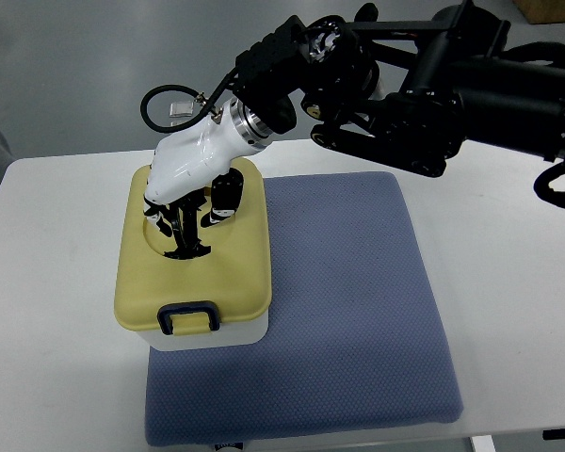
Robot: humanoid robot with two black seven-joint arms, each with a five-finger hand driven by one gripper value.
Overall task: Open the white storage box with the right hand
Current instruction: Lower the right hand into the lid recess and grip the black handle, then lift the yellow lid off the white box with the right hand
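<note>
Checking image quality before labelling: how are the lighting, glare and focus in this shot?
Top view: even, soft lighting, sharp focus; slight glare on the right hand's white shell; its dark fingers merge with shadow in the lid recess; faint shadow beside the storage box.

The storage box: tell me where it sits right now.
In the top view, the storage box sits left of centre on the white table, overlapping the left edge of the blue mat, with the right hand on its yellowish lid.

white table (56,282), blue mat (358,301), grey floor (75,75)
</note>
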